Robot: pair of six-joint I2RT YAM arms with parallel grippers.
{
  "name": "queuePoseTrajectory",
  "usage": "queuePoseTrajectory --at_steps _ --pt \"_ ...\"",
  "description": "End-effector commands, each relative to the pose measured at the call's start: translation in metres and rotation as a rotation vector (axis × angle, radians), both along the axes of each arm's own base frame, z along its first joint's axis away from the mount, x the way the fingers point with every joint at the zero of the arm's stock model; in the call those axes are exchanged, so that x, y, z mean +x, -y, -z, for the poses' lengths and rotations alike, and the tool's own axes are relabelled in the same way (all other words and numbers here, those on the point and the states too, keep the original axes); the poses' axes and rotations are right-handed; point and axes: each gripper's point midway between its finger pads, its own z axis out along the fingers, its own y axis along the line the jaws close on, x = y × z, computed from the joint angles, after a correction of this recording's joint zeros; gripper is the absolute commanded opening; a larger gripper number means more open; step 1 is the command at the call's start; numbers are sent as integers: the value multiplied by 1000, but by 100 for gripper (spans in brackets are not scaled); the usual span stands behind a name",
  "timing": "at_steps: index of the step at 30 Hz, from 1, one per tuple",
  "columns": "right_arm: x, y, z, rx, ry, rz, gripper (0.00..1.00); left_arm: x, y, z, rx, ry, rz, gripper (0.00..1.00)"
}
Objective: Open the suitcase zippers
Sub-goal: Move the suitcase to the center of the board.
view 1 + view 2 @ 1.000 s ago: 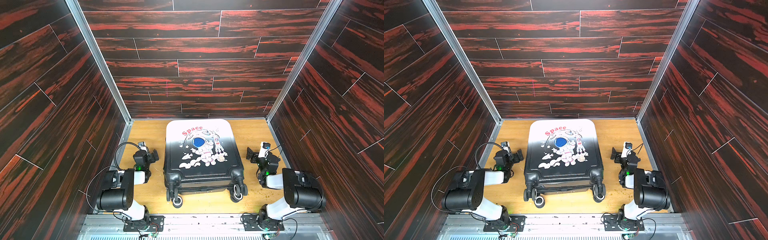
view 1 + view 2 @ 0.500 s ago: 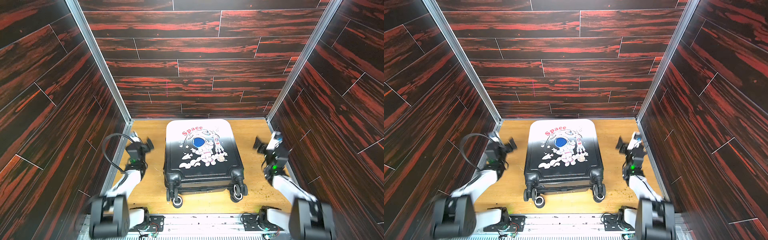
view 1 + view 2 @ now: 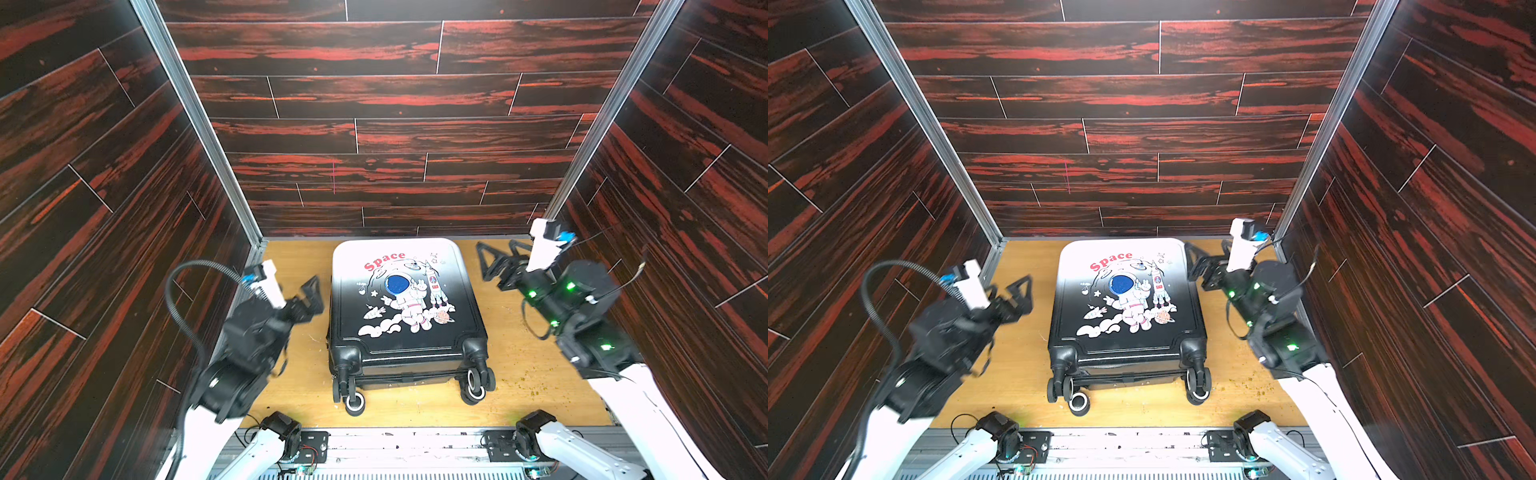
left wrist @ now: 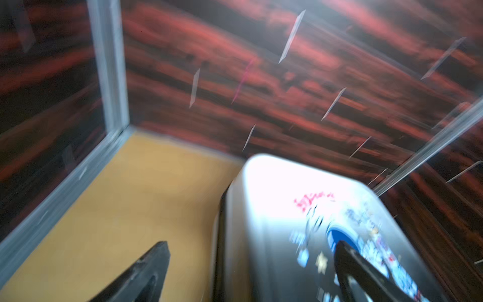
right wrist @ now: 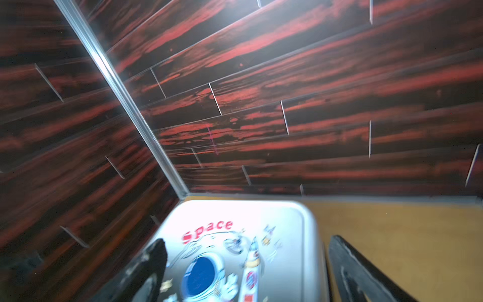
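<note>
White arm links (image 3: 631,409) run out of frame at the near edge in both top views, so the arms are only partly seen. On the wooden table (image 3: 291,386) the suitcase (image 3: 405,307) lies flat in the middle, print up. Its black wheels (image 3: 354,402) are at the near end and its white end is far, close to the back wall (image 3: 395,124). The zippers are lost in its dark side walls. I cannot pick out a pull tab, and the wheels mask the near seam.

The left gripper (image 3: 309,293) hovers just left of the case, motion-blurred, jaws spread wide with nothing in them. The right gripper (image 3: 500,257) hangs off the far right corner, equally wide and empty. The left wrist view is smeared; black fingertips (image 4: 156,261) and the astronaut print (image 5: 201,277) show in both.
</note>
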Motion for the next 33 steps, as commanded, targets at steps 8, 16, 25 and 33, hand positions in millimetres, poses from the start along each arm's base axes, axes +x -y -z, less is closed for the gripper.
queuePoseTrajectory --at_steps 8,16,25,33 --pt "-106 -80 151 -304 -607 -386 98 -78 56 123 -288 -549 288 100" --pt "-190 -106 216 -484 -736 -545 89 -96 107 132 -313 -609 540 100" --pt "-173 -108 268 -589 -773 -434 88 -98 202 149 -85 -687 750 99" --pt "-77 -94 240 -340 -712 -322 85 -55 252 127 15 -498 808 100"
